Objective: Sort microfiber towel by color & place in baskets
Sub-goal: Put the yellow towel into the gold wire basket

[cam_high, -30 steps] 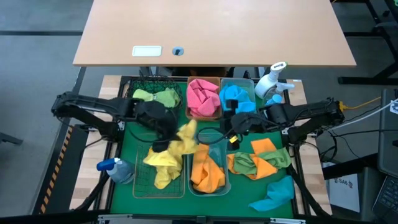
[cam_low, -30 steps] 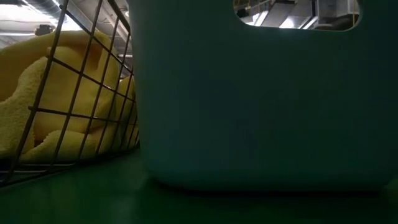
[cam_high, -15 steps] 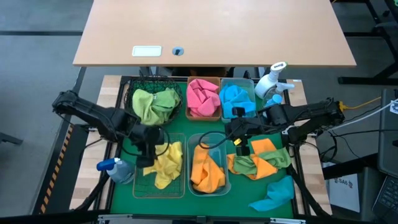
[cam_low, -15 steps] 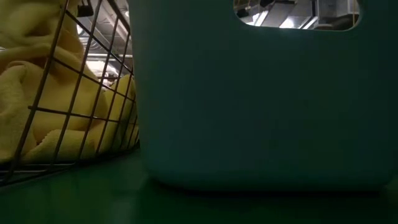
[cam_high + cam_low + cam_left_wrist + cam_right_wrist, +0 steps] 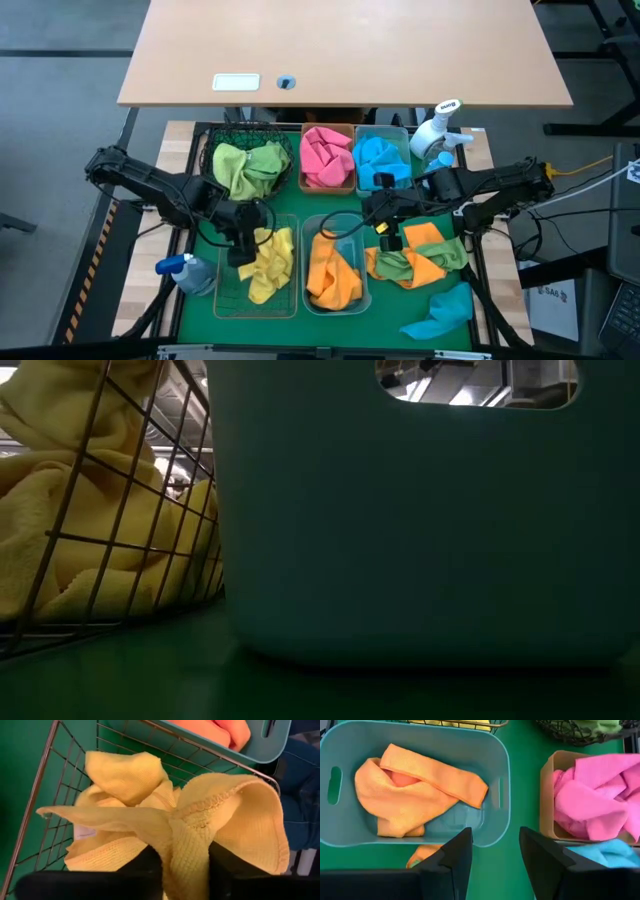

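The left gripper (image 5: 243, 248) is down over the rectangular wire basket (image 5: 222, 296), fingers pinched on a fold of yellow towel (image 5: 190, 835) with the rest of the cloth already heaped inside the wire. The smart play looks like letting go low, so the fold drops inside the rim instead of draping over it, then lifting straight up clear of the wires. Over on the other side, the right gripper (image 5: 386, 222) hovers between the pale blue bin (image 5: 492, 795) of orange towels (image 5: 415, 792) and the loose pile of orange and green towels (image 5: 415, 258), fingers apart and empty. The left wrist view settles the pinch, which the high view cannot resolve; the high view alone shows the unsorted cloths, including a blue towel (image 5: 445, 310) near the table's front edge.
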